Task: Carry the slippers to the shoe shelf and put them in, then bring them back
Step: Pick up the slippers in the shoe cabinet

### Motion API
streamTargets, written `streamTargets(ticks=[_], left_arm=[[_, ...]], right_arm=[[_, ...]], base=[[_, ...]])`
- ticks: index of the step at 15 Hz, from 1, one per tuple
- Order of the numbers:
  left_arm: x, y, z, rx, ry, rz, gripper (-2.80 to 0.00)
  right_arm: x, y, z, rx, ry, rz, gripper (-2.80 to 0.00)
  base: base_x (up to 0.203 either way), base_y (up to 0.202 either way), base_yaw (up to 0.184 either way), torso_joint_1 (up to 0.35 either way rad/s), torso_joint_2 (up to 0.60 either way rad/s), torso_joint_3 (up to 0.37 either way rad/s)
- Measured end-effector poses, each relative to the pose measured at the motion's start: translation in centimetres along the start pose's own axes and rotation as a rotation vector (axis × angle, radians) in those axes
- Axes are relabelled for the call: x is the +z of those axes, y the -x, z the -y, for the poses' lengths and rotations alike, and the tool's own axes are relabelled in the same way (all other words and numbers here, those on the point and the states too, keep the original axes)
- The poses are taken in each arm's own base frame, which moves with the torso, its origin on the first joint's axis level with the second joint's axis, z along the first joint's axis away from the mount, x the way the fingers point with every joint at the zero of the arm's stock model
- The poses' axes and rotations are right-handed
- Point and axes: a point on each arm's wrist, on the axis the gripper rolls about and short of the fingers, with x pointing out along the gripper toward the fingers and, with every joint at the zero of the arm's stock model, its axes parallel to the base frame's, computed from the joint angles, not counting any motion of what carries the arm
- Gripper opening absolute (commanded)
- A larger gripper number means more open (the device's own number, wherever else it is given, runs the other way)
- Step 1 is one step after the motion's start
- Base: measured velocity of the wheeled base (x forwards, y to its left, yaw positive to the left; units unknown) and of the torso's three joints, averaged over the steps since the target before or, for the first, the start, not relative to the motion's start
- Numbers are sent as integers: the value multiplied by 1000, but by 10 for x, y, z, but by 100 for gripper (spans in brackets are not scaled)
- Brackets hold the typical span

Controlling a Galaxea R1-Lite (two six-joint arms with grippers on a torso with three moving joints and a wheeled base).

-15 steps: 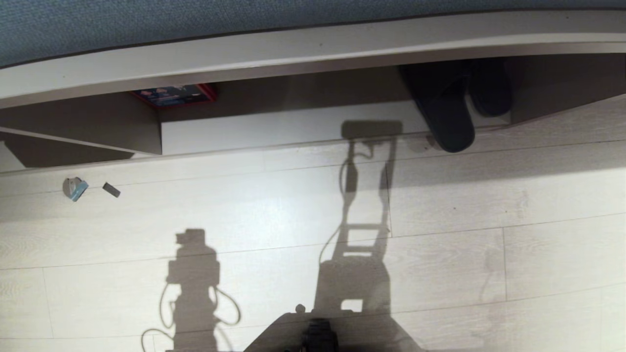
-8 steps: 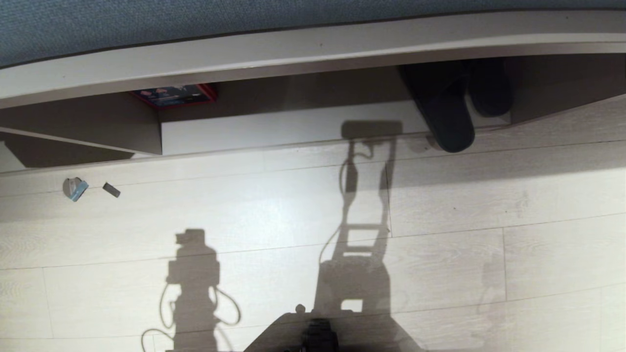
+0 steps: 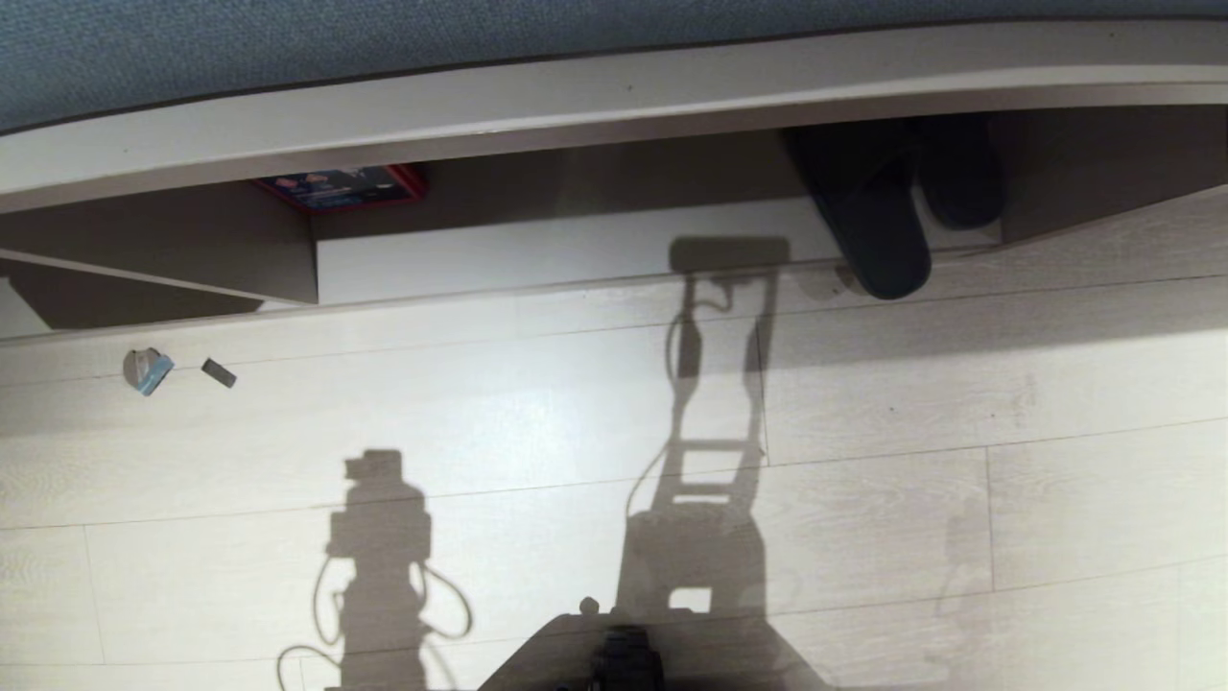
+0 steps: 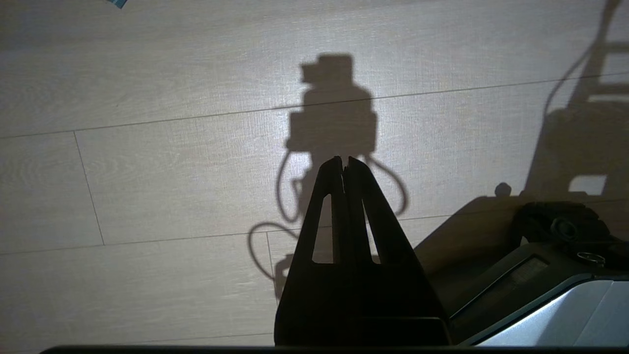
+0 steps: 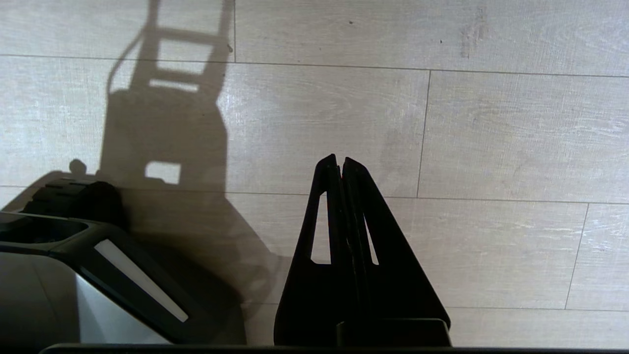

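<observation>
The pale wood-plank floor [image 3: 537, 422] fills most of the head view, with the robot's shadow across it. Along its far edge runs the low, wide grey-brown wood-grain shoe shelf [image 3: 595, 182] with its pale raised base board; a small red box [image 3: 343, 186] sits beside the shelf's upright panel. The pair of flat, dark grey-blue fabric slippers [image 3: 878, 206] lies in the right-hand cubby, one tucked inside, the other overhanging the base board onto the floor, so the putting-in looks done and the bringing back not yet begun. Two small bits of litter [image 3: 149, 369] lie at the far left. Neither arm shows in the head view: the left gripper [image 4: 345, 164] and right gripper [image 5: 339, 164] both hang over bare floor beside the robot's base, fingers pressed together, holding nothing.
</observation>
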Motion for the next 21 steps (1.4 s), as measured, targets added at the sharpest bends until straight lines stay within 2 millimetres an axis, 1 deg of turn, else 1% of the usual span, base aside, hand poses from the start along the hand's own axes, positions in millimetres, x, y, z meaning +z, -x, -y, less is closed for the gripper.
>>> streamTargets(ticks=[17,19,21], left_arm=[[0,0,0,0,-1,1,-280],[0,0,0,0,0,1,-280],[0,0,0,0,-1,1,-280]], right_arm=[[0,0,0,2,7,-1,-280],[8,2,0,9,1,26,-280],[30,7,1,21,-9,67,-280]], base=[[0,0,0,0,0,0],[0,0,0,0,0,0],[0,0,0,0,0,0]])
